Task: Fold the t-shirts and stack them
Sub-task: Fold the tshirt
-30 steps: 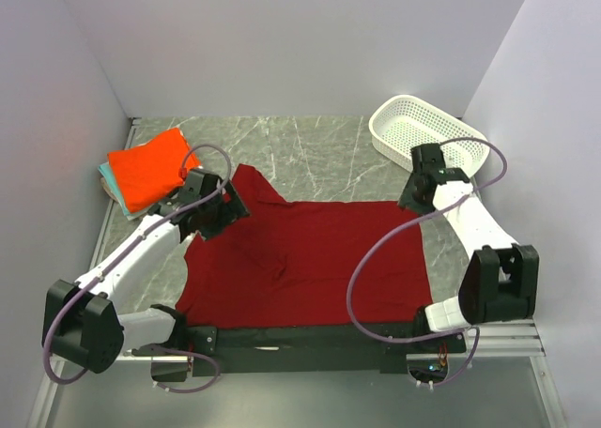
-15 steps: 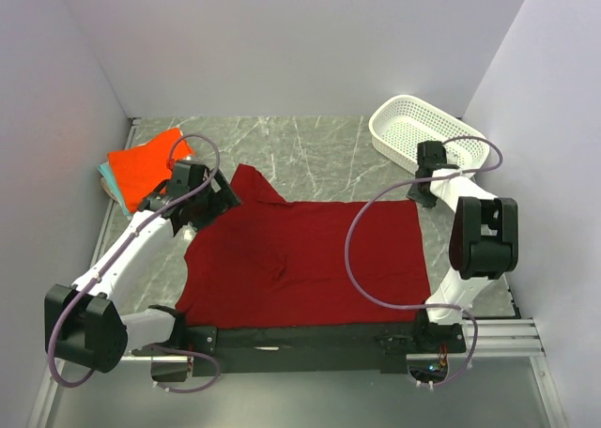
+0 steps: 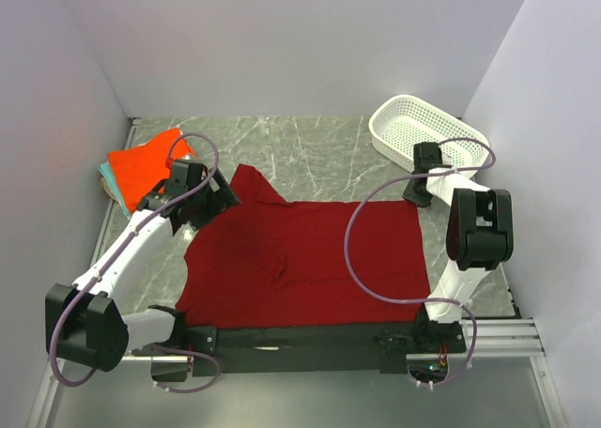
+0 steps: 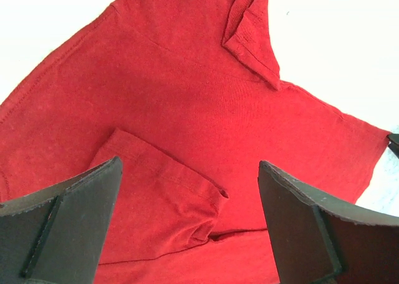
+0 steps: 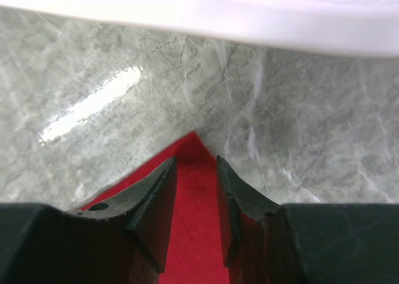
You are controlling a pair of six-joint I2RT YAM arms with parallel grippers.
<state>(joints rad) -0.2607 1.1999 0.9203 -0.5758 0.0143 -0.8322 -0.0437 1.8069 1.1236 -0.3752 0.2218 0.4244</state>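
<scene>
A dark crimson t-shirt (image 3: 300, 259) lies spread flat in the middle of the table. My left gripper (image 3: 208, 201) hovers wide open over its far left part. In the left wrist view the shirt (image 4: 187, 91) fills the frame, with a folded-over sleeve (image 4: 162, 197) between the fingers of that gripper (image 4: 189, 172). My right gripper (image 3: 420, 191) is down at the shirt's far right corner. In the right wrist view its fingers (image 5: 194, 162) stand a narrow gap apart astride that red corner (image 5: 194, 148), which lies flat. An orange shirt (image 3: 141, 165) tops the folded teal and tan stack at far left.
The white perforated basket (image 3: 427, 132) stands at the back right, just behind my right gripper; its rim (image 5: 249, 22) crosses the top of the right wrist view. Grey marble table (image 3: 319, 151) shows behind the shirt. Walls close in on the left, back and right.
My right arm came down to the shirt's far right corner. My left gripper shifted slightly left and back. The shirt has not moved.
</scene>
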